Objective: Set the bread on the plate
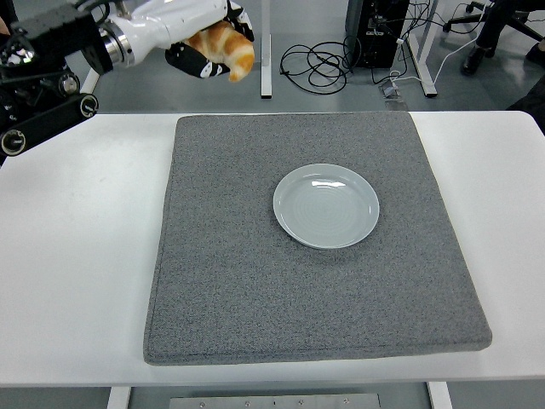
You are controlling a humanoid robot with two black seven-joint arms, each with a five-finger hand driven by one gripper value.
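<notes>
High at upper left, left hand (pixel 204 38) grips golden-brown croissant bread (pixel 226 47) — transport step; next, carry rightward and lower onto round pale-grey plate (pixel 326 205).

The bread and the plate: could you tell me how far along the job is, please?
Done: the left hand has grasped the bread and holds it high above the table's far left. Left: carry it right and set it on the plate, which sits bare on the grey mat.
</notes>
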